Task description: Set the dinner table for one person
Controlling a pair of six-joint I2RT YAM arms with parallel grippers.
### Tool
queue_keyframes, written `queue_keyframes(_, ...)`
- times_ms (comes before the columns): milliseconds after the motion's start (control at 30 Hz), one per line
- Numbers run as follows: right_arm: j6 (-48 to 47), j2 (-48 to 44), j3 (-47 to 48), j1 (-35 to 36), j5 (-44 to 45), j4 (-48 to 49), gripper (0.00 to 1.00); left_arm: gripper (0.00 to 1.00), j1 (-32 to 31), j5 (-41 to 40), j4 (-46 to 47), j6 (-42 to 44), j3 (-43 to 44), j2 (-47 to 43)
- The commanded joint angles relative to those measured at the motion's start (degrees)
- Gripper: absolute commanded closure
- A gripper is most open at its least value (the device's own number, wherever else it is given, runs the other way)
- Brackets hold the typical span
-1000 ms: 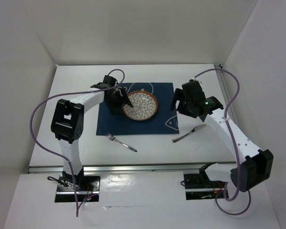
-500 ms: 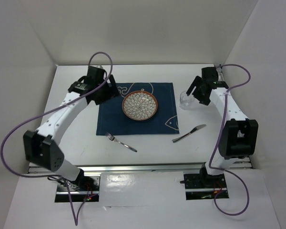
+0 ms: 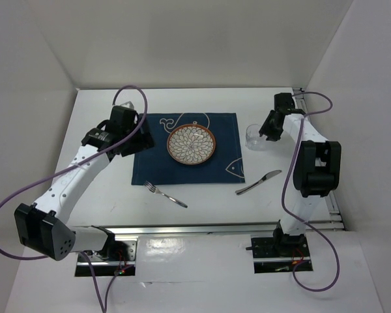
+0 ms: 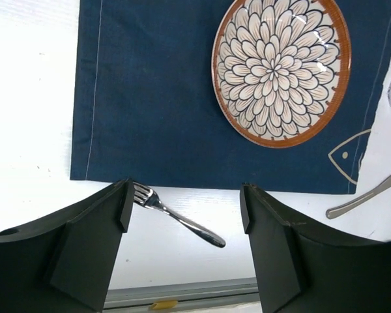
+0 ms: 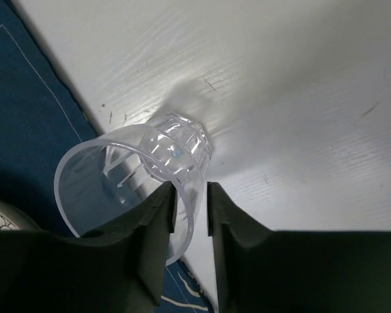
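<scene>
Two grippers | right gripper [image 5: 191, 195] pinched on glass [image 5: 117, 169] wall, rt of mat [image 4: 150, 98] | left gripper [image 4: 186, 195] wide apart, empty, above fork [image 4: 176, 218] | dinner table [image 3: 208, 195] under all | risk: thin rim grip, glass cd slip/tip on lift

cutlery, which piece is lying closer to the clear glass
The knife, on the white table by the placemat's near right corner, on the same side as the glass. The fork lies by the near left corner, farther off.
</scene>
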Motion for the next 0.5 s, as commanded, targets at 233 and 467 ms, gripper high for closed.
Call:
queue_keyframes(233,1.3,-11.1,0.2,0.6,4.2,5.6,1.0,0.18,-0.2,-0.6,-0.1,1.2,-0.8,-2.0)
queue_keyframes(467,-2.4,1.0,19.7,8.0,3.3,-1.8,1.0,0.19,-0.2,-1.1,-0.1,0.1,-1.4,-4.0)
